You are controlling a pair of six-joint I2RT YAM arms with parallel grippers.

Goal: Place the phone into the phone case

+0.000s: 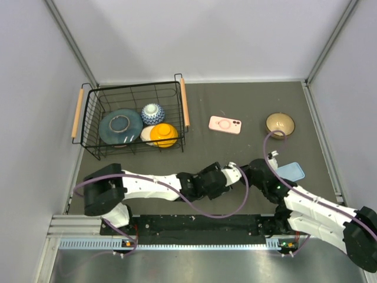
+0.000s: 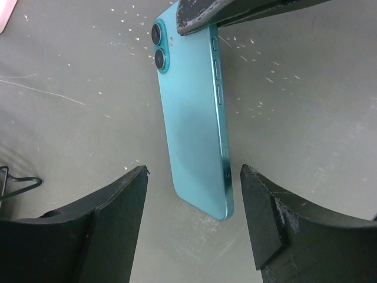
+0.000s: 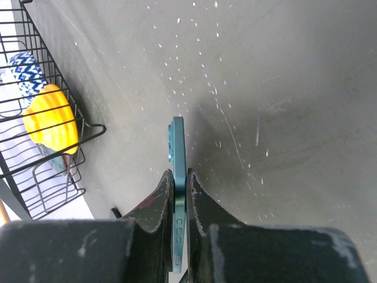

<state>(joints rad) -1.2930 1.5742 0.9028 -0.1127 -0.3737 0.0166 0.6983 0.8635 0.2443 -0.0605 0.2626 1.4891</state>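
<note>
Several dishes [image 1: 164,134] in basket [image 1: 135,86], left of phone case [image 1: 225,124]

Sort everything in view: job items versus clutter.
Job: phone, pinched between the right fingers; light blue phone case.
Clutter: wire basket holding blue plate, patterned cup, orange object; gold bowl; pink case.

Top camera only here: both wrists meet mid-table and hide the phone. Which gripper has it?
Observer: The right gripper is shut on the phone, pinching its two flat faces.
Operator: And the left?
Observer: The left gripper is open, its fingers on either side of the phone's far end, with gaps on both sides.
Operator: Which face points at the left wrist camera?
Observer: The teal back, with the two lenses.
</note>
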